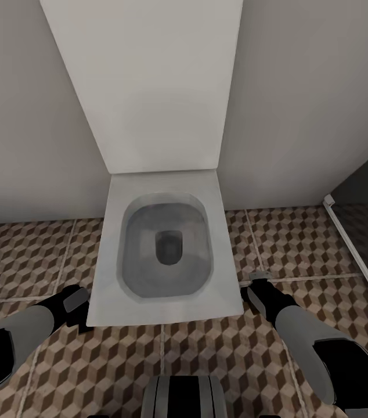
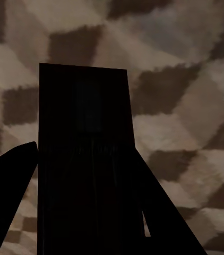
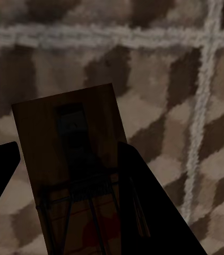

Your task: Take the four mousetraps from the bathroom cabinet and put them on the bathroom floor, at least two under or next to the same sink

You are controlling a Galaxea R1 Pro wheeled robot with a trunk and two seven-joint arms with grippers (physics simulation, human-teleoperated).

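I hold one mousetrap in each hand above the bathroom floor (image 1: 207, 360). In the left wrist view a dark flat mousetrap (image 2: 83, 106) stands between the fingers of my left gripper (image 2: 83, 159), which is shut on it over the cube-patterned floor (image 2: 186, 79). In the right wrist view a brown mousetrap (image 3: 69, 122) with wire parts sits in my right gripper (image 3: 67, 159), also shut, over the tiled floor (image 3: 160, 79). From the head camera, the left gripper (image 1: 75, 305) is at the toilet's front left corner and the right gripper (image 1: 259, 287) at its front right. The cabinet and the sink are out of view.
A square white toilet (image 1: 166, 249) with its lid (image 1: 149, 87) raised against the wall stands straight ahead between my arms. A white-framed dark partition (image 1: 352, 238) runs along the right. My base (image 1: 184, 397) shows at the bottom edge. Open floor lies on both sides of the toilet.
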